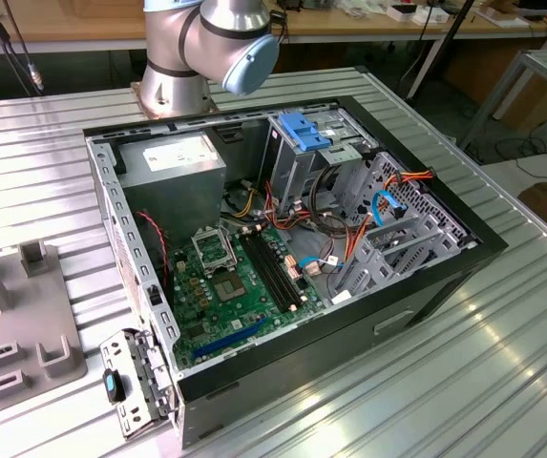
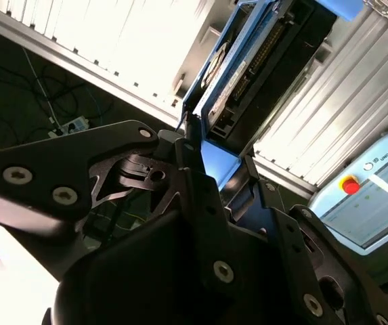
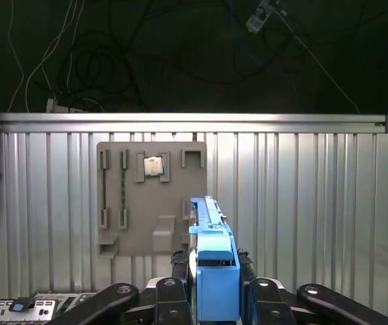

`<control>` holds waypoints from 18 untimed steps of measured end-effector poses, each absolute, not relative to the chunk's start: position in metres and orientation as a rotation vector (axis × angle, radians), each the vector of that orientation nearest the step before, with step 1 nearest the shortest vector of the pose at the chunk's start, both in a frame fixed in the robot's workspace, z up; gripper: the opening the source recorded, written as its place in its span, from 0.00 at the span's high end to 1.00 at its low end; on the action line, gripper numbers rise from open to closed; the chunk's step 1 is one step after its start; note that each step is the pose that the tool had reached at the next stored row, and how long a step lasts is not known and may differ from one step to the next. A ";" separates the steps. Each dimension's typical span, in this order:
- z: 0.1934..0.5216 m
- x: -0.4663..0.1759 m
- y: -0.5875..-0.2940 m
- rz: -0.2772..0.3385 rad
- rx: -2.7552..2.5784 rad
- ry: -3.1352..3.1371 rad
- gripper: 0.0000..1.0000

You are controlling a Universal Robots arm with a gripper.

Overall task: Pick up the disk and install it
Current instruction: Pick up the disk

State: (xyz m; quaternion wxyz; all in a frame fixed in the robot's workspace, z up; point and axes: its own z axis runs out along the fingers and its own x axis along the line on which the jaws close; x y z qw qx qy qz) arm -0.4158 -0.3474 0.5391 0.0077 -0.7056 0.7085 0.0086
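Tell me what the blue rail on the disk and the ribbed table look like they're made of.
The rail on the disk looks like moulded plastic: even, matte blue with soft edges. The table looks like bare metal, probably aluminium: silvery, ribbed, with bright glare.

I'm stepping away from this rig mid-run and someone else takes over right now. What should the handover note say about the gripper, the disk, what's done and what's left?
Gripper: shut on the disk, with a finger on each side of it in both wrist views.
Disk: off the table, held edge-on above the ribbed metal table, near the grey fixture plate.
Computer case: lies open on the table, and the cage with the blue handle sits inside it.
Done: pick-up.
Left: the install; the disk is not yet in the case.
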 end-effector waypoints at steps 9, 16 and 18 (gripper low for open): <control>0.539 -0.412 -0.347 0.027 -2.206 2.215 0.63; 0.539 -0.408 -0.347 0.027 -2.206 2.215 0.63; 0.539 -0.407 -0.347 0.027 -2.206 2.215 0.63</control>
